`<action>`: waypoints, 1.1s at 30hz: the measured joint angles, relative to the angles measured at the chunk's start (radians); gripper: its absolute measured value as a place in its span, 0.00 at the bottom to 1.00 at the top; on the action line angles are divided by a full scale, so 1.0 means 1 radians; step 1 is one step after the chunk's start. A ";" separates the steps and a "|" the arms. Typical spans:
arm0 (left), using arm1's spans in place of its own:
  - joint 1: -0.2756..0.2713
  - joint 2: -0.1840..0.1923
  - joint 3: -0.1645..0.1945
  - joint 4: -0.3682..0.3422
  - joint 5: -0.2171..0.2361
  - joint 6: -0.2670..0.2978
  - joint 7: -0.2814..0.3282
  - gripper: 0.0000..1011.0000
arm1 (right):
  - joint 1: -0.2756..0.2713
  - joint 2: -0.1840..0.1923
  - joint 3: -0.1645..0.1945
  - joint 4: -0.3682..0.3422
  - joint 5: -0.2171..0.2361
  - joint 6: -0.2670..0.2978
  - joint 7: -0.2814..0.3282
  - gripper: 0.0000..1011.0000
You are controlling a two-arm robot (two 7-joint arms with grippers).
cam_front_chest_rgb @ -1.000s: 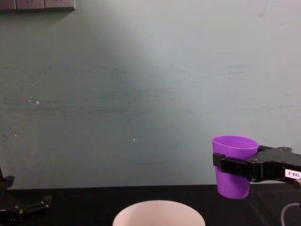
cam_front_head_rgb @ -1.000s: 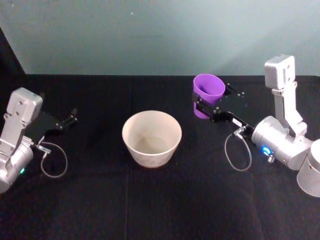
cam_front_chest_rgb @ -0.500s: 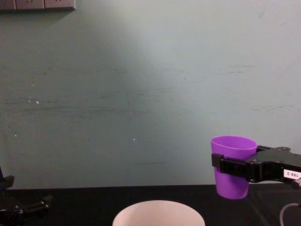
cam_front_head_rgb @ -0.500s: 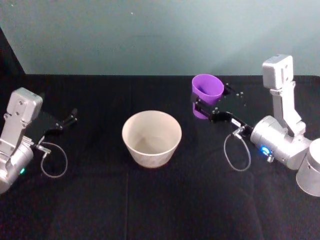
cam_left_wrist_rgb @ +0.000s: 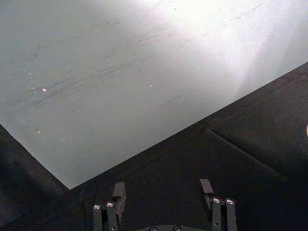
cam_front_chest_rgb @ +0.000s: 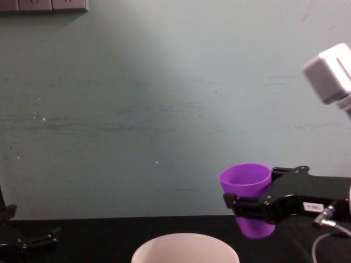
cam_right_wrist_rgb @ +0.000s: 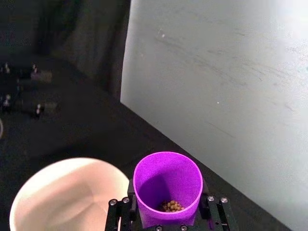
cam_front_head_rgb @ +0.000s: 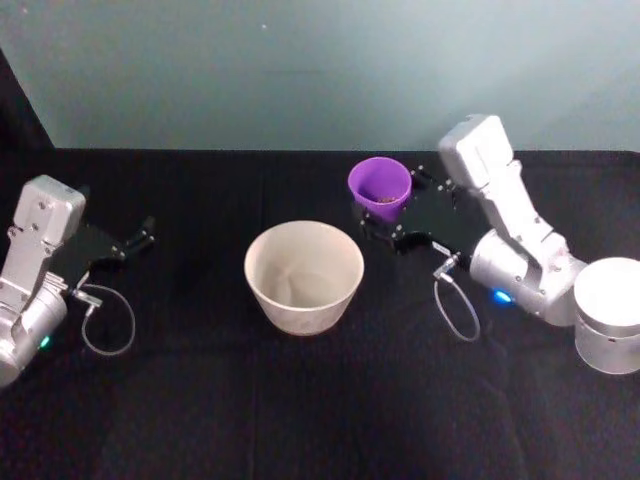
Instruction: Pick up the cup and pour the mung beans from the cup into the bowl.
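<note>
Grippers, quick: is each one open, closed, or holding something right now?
Left gripper: open, empty, parked on the left.
Right gripper: closed on the purple cup, held up near the white bowl.

The room is softly lit. The pale wall point(cam_front_head_rgb: 300, 70) behind the bowl point(cam_front_head_rgb: 303, 298) glows brightest to the bowl's right, and in the left wrist view it burns out to white glare. The black cloth point(cam_front_head_rgb: 300, 420) around the bowl swallows every shadow.

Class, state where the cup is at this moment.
In the head view the cup is clamped in the right gripper, right of centre, just behind and to the right of the bowl.
</note>
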 joint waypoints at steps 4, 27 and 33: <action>0.000 0.000 0.000 0.000 0.000 0.000 0.000 0.99 | 0.016 0.005 -0.034 -0.012 -0.073 0.024 -0.011 0.71; 0.000 0.000 0.000 0.000 0.000 0.000 0.000 0.99 | 0.100 0.022 -0.220 -0.048 -0.483 0.121 -0.037 0.71; 0.000 0.000 0.000 0.000 0.000 0.000 0.000 0.99 | 0.117 0.024 -0.265 -0.056 -0.583 0.154 -0.031 0.71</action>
